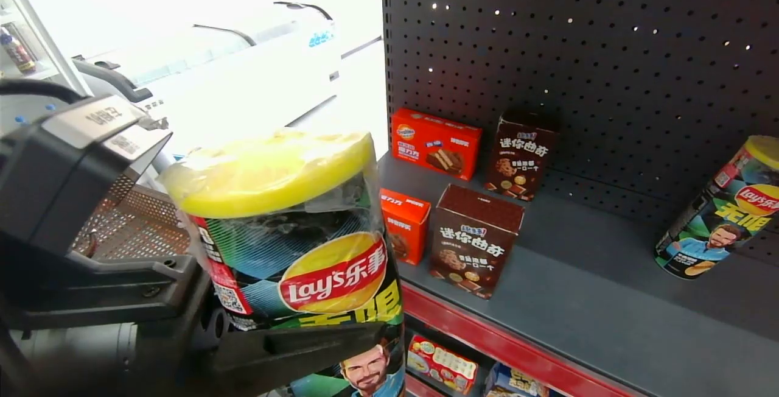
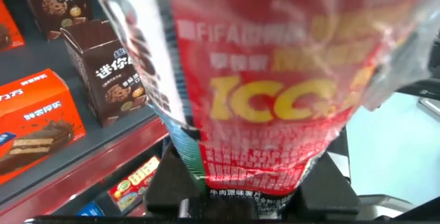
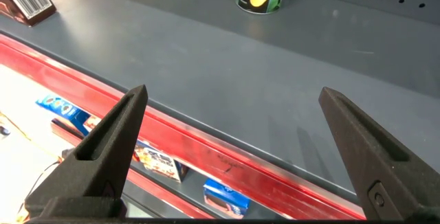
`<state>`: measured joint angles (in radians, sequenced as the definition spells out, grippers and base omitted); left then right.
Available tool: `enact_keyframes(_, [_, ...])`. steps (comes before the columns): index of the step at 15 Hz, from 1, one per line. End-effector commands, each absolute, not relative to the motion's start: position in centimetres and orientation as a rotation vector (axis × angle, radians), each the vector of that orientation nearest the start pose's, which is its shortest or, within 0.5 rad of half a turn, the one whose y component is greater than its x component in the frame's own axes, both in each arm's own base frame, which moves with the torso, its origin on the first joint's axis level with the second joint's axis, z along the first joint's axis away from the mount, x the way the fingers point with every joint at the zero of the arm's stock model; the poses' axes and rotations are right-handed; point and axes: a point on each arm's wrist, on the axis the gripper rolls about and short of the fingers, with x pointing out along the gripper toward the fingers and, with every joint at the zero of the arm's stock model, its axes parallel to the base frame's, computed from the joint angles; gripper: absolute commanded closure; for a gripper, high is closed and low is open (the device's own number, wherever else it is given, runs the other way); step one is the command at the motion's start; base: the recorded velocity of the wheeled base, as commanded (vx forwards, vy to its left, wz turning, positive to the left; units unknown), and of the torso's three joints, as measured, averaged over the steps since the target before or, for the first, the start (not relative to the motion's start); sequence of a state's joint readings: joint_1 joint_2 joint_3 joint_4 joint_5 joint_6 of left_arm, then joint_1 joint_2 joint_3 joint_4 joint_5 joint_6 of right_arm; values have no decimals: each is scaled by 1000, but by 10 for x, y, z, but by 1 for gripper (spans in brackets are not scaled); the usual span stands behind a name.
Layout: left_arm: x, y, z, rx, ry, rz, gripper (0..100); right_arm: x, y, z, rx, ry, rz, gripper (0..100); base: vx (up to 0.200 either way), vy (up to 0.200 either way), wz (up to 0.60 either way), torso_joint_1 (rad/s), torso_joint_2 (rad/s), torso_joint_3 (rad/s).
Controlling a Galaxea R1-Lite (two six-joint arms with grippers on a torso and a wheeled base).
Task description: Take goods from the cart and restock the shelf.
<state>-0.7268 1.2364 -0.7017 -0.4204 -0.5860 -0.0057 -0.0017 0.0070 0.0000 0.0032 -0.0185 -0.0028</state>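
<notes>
Grey metal shelf just ahead of the left gripper, which grasps a yellow-lidded cardboard chip canister. Placing seems due: set it upright there. Right gripper gapes empty.

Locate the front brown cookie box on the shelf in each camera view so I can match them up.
Head view: the front brown cookie box stands mid-picture near the shelf's front, right of the chips can held by the left tool.
Left wrist view: the box stands beyond the chips can, next to an orange box.
Right wrist view: likely its barcoded corner, at the picture's edge by the shelf front.
Shared landmark: the red shelf edge.
</notes>
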Motion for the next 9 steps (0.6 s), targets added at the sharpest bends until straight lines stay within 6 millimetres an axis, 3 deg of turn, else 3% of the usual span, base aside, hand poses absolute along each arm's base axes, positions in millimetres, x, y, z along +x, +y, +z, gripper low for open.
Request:
enact_keyframes(1, [133,-135,248,4,127,-1311,100,-22,0,75,-3,11,-20,0,0,0,0,0,0,0])
enact_keyframes(5, [133,-135,248,5,128,-1316,100,-22,0,75,-3,11,-20,0,0,0,0,0,0,0])
enact_keyframes(7, [133,-135,248,4,128,-1320,100,-22,0,75,-3,11,-20,0,0,0,-600,2,-2,0])
enact_keyframes(9, [133,-135,248,4,128,-1319,100,-22,0,75,-3,11,-20,0,0,0,0,0,0,0])
